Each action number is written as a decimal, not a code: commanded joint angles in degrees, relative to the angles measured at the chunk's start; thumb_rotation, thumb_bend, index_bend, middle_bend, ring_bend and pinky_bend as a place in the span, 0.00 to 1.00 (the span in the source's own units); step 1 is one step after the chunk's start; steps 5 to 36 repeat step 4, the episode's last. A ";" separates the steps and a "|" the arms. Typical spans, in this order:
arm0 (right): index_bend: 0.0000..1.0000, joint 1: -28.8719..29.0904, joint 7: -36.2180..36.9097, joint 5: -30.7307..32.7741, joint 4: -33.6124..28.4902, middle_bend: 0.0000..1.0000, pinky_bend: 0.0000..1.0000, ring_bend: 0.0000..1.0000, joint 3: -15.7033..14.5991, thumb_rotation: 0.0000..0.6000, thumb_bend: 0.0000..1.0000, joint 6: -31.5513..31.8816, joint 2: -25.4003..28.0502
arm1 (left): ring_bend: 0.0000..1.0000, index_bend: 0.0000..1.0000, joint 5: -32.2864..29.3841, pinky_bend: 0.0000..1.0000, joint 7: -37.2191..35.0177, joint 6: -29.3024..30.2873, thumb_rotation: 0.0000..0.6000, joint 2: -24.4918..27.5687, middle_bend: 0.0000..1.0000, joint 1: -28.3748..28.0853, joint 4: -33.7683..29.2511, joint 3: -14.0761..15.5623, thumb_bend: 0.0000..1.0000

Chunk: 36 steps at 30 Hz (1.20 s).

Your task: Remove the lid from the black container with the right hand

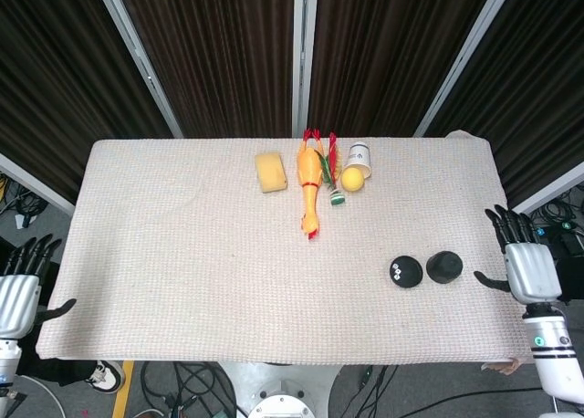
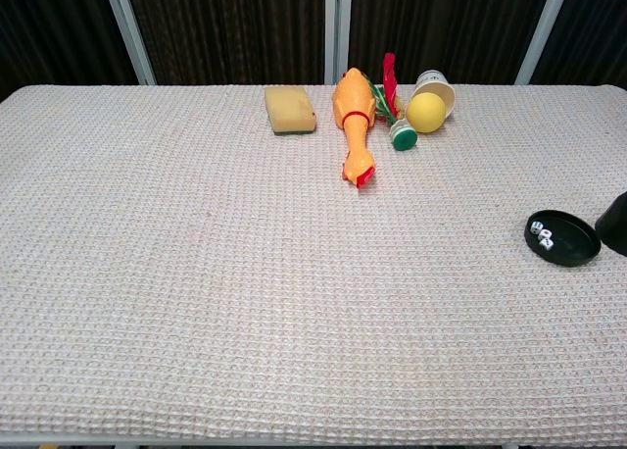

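The black container (image 1: 406,272) sits open on the cloth at the right, with small white dice inside; it shows in the chest view too (image 2: 562,237). Its black lid (image 1: 444,266) stands on the cloth just right of it, cut off at the chest view's right edge (image 2: 615,224). My right hand (image 1: 524,264) hovers off the table's right edge, fingers spread and empty, apart from the lid. My left hand (image 1: 20,287) hangs open beyond the table's left front corner. Neither hand shows in the chest view.
At the back middle lie a yellow sponge (image 1: 270,172), a rubber chicken (image 1: 310,182), a green-capped item (image 1: 335,194), a yellow ball (image 1: 352,179) and a tipped paper cup (image 1: 359,155). The table's right edge (image 1: 505,245) runs close to the lid.
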 commanded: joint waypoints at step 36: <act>0.00 -4.69 -3.99 -2.19 -2.26 0.02 0.00 0.00 -2.24 1.00 0.00 5.46 0.41 | 0.00 0.09 -0.06 0.10 0.58 -0.10 1.00 -0.36 0.04 -0.38 -0.16 -0.31 0.11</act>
